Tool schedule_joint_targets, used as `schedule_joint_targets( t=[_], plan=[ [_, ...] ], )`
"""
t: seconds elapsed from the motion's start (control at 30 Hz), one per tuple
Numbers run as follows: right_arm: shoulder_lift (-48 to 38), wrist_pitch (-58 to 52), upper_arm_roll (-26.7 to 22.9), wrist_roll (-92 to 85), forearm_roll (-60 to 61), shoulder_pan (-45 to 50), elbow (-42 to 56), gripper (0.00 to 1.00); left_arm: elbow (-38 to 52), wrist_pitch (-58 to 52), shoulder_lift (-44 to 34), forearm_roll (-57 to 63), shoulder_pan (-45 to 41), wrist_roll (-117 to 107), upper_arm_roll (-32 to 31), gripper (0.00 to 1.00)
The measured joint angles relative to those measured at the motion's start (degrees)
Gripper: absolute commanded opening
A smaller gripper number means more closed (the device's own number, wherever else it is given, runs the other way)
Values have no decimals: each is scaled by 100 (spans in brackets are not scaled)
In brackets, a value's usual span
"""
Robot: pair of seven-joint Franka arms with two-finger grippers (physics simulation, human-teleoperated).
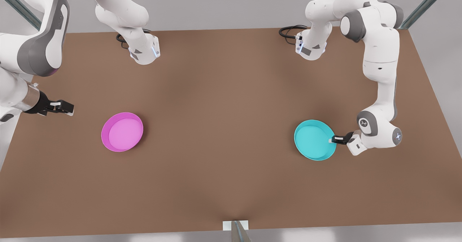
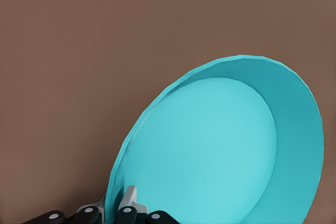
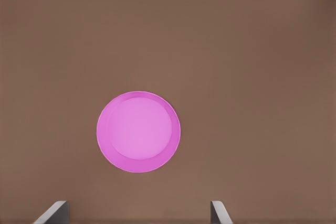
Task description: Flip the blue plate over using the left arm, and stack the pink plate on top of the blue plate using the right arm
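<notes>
Two plates on brown table, well apart. Blue plate toward front view's right, hollow side up, seemingly tilted off table at gripped edge. Left gripper clamped on its rim, one finger inside rim. Pink plate toward front view's left, flat, hollow side up. Right gripper hovers beside pink plate, apart from it, fingers spread wide, holding nothing.
</notes>
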Motion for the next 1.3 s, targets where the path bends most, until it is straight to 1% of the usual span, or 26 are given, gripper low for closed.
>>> schedule_joint_targets(
  t=[0.07,0.17,0.23,0.3,0.37,0.5,0.53,0.6,0.63,0.67,0.7,0.73,0.9,0.97,1.1,1.13,1.3],
  plan=[
    [1,-2,0,0,-2,-2,-4,100,88,-2,-206,258,-68,-59,2,21],
    [6,-29,0,-1,-2,-3,2,100,377,-52,-714,1235,-428,-257,11,21],
    [6,-43,0,-1,-3,-2,3,100,1052,-317,-872,1980,-823,-500,28,21],
    [9,-53,0,-2,-2,0,3,100,1882,-801,-855,2812,-1466,-918,19,21],
    [26,-60,0,-2,-2,6,10,100,2445,-1297,-803,3441,-2000,-1419,12,21],
    [36,-69,1,-2,-29,8,14,100,3418,-2128,-628,4334,-2681,-2458,55,21],
    [35,-70,4,-2,-35,5,16,100,3819,-2320,-394,4523,-3183,-2706,525,21],
    [34,-71,5,-2,-46,5,19,100,4165,-2605,83,4534,-4638,-3181,2135,21],
    [34,-71,3,-2,-50,3,20,100,4229,-2698,299,4471,-5280,-3420,2768,21],
    [37,-71,5,-2,-53,-2,20,100,4266,-2774,492,4434,-5804,-3650,3266,21],
    [37,-71,4,-3,-56,-3,21,100,4270,-2840,698,4485,-6234,-3877,3613,21],
    [37,-70,2,-3,-57,-2,21,100,4236,-2899,874,4669,-6560,-4122,3784,21],
    [41,-75,4,-1,-58,-1,13,100,3895,-3032,1664,5967,-7605,-5489,3866,21],
    [45,-76,6,-1,-56,2,10,100,3790,-2927,1933,6356,-7753,-6107,3829,21],
    [50,-79,7,0,-55,6,1,100,3520,-2600,2196,7006,-7976,-7511,3769,21],
    [50,-81,7,0,-55,4,-2,100,3321,-2478,2225,7215,-8036,-7887,3715,21],
    [89,-125,4,-1,-59,5,2,100,2931,-1943,2561,7897,-8107,-9501,3646,21]
  ],
)
